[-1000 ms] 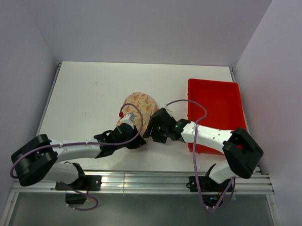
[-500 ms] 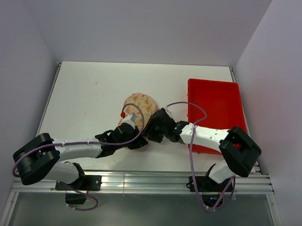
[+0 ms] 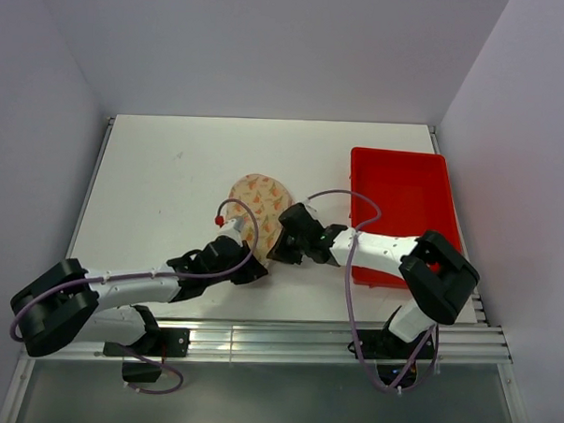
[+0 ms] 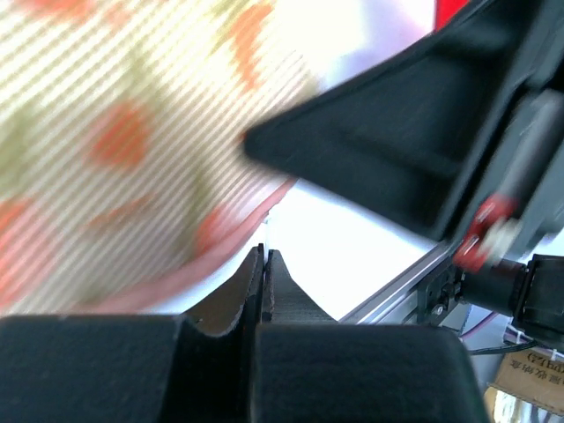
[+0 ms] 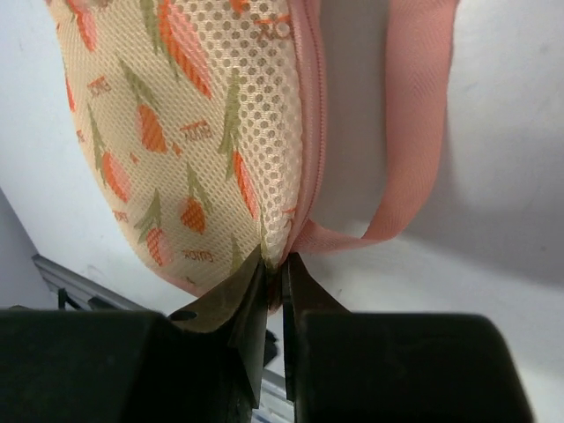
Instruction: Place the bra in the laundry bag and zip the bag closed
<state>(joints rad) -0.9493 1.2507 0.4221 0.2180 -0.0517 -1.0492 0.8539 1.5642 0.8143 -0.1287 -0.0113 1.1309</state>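
White table [image 3: 152, 187]: laundry bag [image 3: 257, 199] lies folded shut left of the red tray [image 3: 404, 193], pale mesh with orange print and a pink zipper edge. Right gripper [image 5: 271, 264] pinches its near tip. Left gripper [image 4: 263, 264] sits beside its pink edge, jaws together.

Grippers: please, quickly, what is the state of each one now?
Left gripper: closed at the edge of the bag; whether it grips anything cannot be told.
Right gripper: closed, pinching the end of the bag.
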